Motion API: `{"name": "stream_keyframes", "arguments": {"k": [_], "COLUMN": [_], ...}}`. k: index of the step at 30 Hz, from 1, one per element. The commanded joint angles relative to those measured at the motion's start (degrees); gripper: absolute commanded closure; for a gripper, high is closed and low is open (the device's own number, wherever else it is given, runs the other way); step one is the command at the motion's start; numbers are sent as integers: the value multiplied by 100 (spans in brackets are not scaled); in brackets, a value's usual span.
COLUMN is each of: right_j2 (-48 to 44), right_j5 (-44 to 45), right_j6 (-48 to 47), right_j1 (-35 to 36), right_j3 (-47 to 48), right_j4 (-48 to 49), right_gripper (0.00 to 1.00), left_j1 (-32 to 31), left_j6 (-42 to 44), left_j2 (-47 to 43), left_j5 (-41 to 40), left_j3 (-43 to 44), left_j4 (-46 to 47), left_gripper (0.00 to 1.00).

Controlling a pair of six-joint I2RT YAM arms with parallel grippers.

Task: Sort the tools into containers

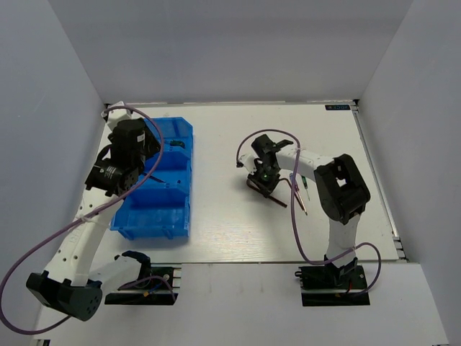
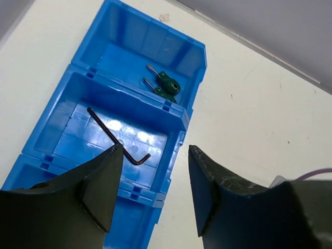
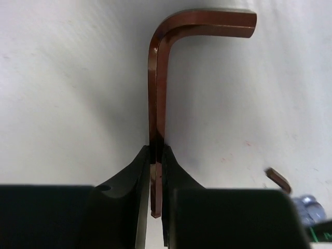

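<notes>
White table point(image 1: 238, 231) holds bin point(image 1: 173, 216); my left claw point(image 2: 154, 171) hangs open above it, right claw point(image 3: 156, 155) clamps hex key point(image 3: 155, 78).

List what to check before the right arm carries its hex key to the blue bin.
1. Right claw shut on the held hex key: ok.
2. Held hex key clear of the table: cannot tell.
3. Left claw open, empty: ok.
4. Space above the blue bin free: not ok, the left claw hangs over it.
5. Middle compartment marked by the other hex key: ok.
</notes>
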Motion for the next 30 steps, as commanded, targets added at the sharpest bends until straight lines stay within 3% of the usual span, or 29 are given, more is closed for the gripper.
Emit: {"name": "stream_keyframes", "arguments": {"k": [1,3,8,10,11,15,18,21,22,25,30], "right_j2": [256,116,220,650,790,1459,1591,1679,1697,1959,2681], "right_j5": [-1074,-1346,-1996,-2207,-2470,-3041,-3236,-3499,-3492,-3395,-3255], "right_j6": [-36,-300,-906,-1004,-1056,-1250,-1206,-558,-312,698,1482], "right_j1": [61,52,131,201,236,578,885,1071,1115,1291,1546], "right_j3": [160,389,2346,2910,3757,4820,4794,4637,4566,4582,5373], "right_j4": [-598,-669,-1054,-1257,-1379,-1303,-407,919,2062,3423,4410], "right_gripper": [100,100,100,100,100,100,100,100,100,100,100], "left_j1": [-22,-22,-22,-22,-22,-22,-22,-22,-22,-22,-22], "left_j6": [54,115,335,449,450,669,722,722,722,653,652], "left_j2": [-85,-147,-357,-489,-551,-1016,-1420,-1597,-1684,-1939,-2185], "left_j5": [414,668,1318,1503,1661,2013,2067,2120,2120,2120,2059], "left_j3": [4,-57,-189,-259,-321,-497,-550,-497,-445,-497,-497], "left_j4": [-194,-116,175,262,332,675,781,624,623,509,97], "left_gripper": [37,37,37,37,37,37,37,37,37,37,37]}}
